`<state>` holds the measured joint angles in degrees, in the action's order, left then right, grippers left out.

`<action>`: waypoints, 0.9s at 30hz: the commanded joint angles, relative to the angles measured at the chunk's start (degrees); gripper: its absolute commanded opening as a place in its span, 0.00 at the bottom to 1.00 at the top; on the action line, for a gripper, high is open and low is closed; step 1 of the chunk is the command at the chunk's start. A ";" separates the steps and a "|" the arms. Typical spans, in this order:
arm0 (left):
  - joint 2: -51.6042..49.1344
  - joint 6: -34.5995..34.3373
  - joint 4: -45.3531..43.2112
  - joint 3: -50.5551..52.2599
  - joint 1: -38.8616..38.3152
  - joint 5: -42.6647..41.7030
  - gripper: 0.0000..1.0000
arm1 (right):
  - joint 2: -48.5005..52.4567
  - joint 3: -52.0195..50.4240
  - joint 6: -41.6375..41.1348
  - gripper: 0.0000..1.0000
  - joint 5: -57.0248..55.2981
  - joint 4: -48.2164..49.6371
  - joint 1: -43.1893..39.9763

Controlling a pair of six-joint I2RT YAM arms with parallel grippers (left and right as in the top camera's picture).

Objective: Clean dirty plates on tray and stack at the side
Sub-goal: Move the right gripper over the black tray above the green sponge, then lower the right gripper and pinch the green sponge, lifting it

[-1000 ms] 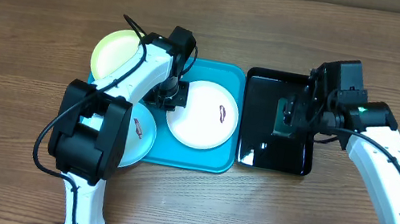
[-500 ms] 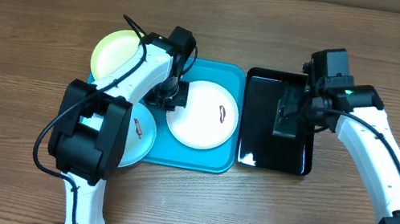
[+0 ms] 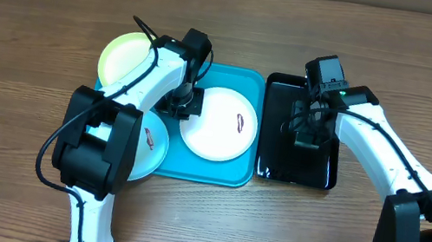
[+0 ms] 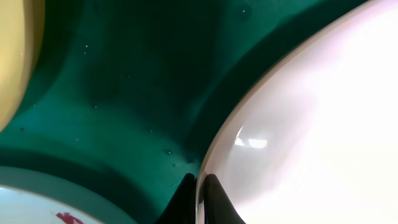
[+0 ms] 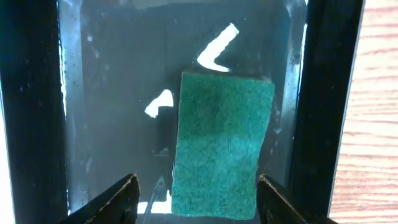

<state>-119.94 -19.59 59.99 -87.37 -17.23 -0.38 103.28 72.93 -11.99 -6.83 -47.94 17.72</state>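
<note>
The turquoise tray (image 3: 225, 173) holds the white plate (image 3: 217, 126), which has a reddish smear. The yellow-green plate (image 3: 126, 55) overlaps the tray's far left corner and the pale blue plate (image 3: 152, 147) its near left edge. My left gripper (image 3: 185, 101) is shut on the white plate's left rim; in the left wrist view the fingers (image 4: 198, 194) pinch the rim (image 4: 298, 137) over the tray floor (image 4: 143, 74). My right gripper (image 3: 310, 128) is open above a green sponge (image 5: 222, 144) lying in the black tray (image 3: 275, 162); its fingers (image 5: 196, 196) straddle the sponge.
The glossy black tray stands right of the turquoise tray, nearly touching it. Brown wooden table (image 3: 20, 132) lies all around. The left arm's body crosses over the pale blue plate.
My right arm has lowered its open gripper toward the sponge in the black tray. The left arm and the plates have not moved.
</note>
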 commanded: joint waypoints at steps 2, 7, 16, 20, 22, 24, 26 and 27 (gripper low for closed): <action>-0.72 -1.22 -0.24 0.66 -0.09 0.81 0.05 | -0.33 -0.52 -0.28 0.64 -1.79 2.49 -0.11; -0.72 -1.22 0.22 0.66 -0.04 0.81 0.05 | -0.33 -1.73 -0.28 0.66 -4.46 3.80 -0.11; -0.72 -1.22 0.39 0.66 -0.04 0.81 0.06 | -0.33 -4.00 -0.28 0.73 -5.14 4.87 -0.11; -0.72 -1.22 0.39 0.66 -0.04 0.81 0.06 | -0.33 -5.99 -0.33 0.73 -5.14 6.40 -0.11; -0.72 -1.22 0.39 0.66 -0.04 0.81 0.06 | -0.31 -6.29 -0.52 0.72 -5.14 6.40 -0.11; -0.72 -1.22 0.42 0.66 -0.02 0.81 0.06 | -0.28 -6.75 -0.52 0.72 -5.14 6.80 -0.11; -0.72 -1.22 0.63 0.66 -0.04 0.81 0.06 | -0.28 -7.52 -0.52 0.72 -5.14 7.87 -0.11; -0.72 -1.22 0.79 0.66 -0.04 0.81 0.06 | -0.28 -8.07 -0.50 0.72 -5.11 8.70 -0.11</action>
<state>-119.94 -19.59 60.25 -87.37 -17.23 -0.36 103.28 66.35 -12.03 -10.96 -40.56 17.72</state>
